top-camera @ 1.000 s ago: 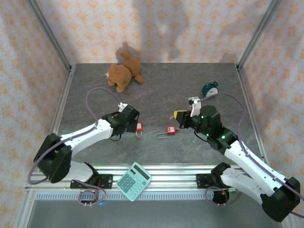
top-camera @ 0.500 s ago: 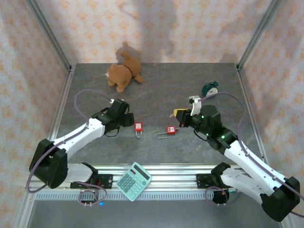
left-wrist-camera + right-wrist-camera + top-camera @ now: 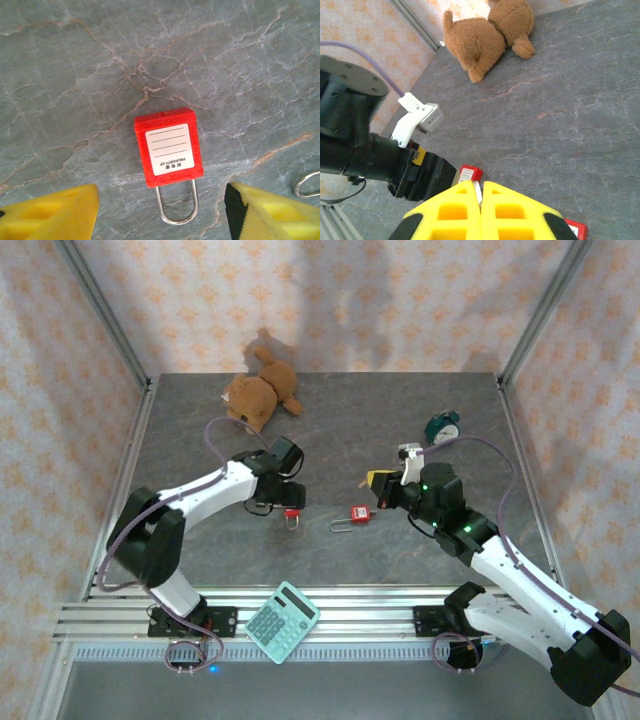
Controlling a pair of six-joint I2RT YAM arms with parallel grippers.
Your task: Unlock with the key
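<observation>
A red padlock (image 3: 169, 147) with a white label lies flat on the grey stone-pattern table (image 3: 340, 450), its steel shackle (image 3: 176, 206) pointing toward the camera. My left gripper (image 3: 162, 215) hovers over it, open, one yellow finger (image 3: 50, 212) on each side of the shackle and neither touching it. From above, that padlock (image 3: 291, 511) peeks out under the left gripper (image 3: 285, 495). My right gripper (image 3: 481, 192) is shut on a thin silver key (image 3: 478, 191), held above the table right of centre (image 3: 376, 483). A second red padlock (image 3: 358, 513) lies between the arms.
A brown teddy bear (image 3: 260, 395) lies at the back left. A teal alarm clock (image 3: 442, 426) stands at the back right. A teal calculator (image 3: 282, 621) rests on the aluminium rail at the front. The second padlock's shackle (image 3: 307, 182) shows at the left wrist view's right edge.
My left gripper pulled back to the left, then swung forward again and now stands over the left padlock. The right arm and both padlocks have stayed put.
</observation>
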